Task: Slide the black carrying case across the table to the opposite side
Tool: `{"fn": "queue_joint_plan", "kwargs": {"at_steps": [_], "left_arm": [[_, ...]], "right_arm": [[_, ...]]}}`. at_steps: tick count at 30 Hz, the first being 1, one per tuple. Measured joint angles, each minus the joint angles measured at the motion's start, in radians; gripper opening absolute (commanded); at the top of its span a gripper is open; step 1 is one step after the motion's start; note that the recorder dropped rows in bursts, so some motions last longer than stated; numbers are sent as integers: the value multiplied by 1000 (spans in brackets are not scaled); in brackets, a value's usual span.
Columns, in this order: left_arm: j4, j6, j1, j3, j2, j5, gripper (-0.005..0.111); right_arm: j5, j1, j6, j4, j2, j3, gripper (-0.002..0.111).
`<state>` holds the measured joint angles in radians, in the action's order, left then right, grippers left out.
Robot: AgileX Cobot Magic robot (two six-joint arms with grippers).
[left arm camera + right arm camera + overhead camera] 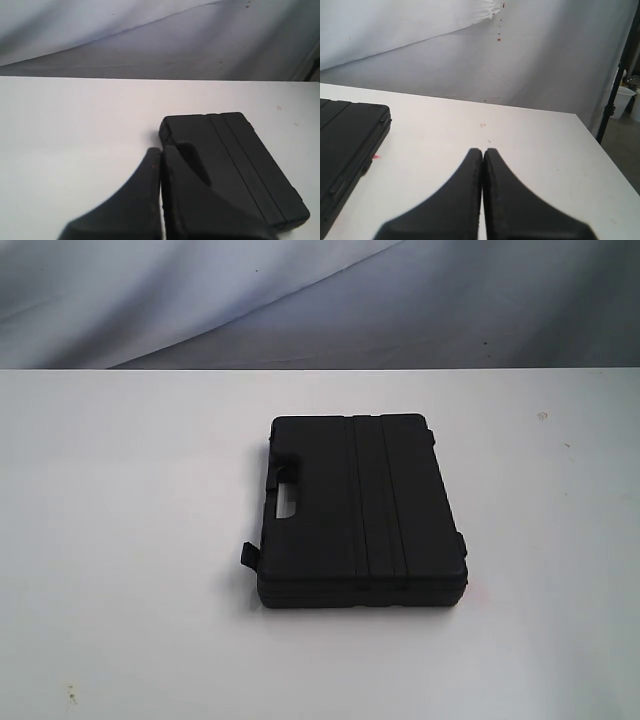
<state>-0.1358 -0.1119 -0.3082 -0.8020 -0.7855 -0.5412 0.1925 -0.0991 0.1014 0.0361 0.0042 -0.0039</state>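
Observation:
The black carrying case (360, 510) lies flat near the middle of the white table (120, 540), its handle cut-out on the left side. Neither arm shows in the exterior view. In the left wrist view my left gripper (161, 150) is shut and holds nothing, its tips high above the table and well away from the case (235, 160). My right gripper (483, 151) is shut with nothing in it, over bare table (520, 145), with a corner of the case (345, 140) off to one side and apart from it.
A grey-white cloth backdrop (320, 300) hangs behind the table's far edge. In the right wrist view the table edge (607, 160) drops off, with a black stand pole (615, 85) and a white bucket (622, 100) beyond it.

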Motion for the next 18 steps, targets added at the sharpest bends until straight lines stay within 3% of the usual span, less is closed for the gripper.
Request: {"fn": "queue_joint_plan", "kwargs": {"at_steps": [8,18], "left_arm": [[45,-75,-99,-33,-250,20,0],[260,-334,-236,-319,-613,-50,0]], "right_arm": [[0,0,0,0,0,0,0],[0,0,0,0,0,0,0]]}}
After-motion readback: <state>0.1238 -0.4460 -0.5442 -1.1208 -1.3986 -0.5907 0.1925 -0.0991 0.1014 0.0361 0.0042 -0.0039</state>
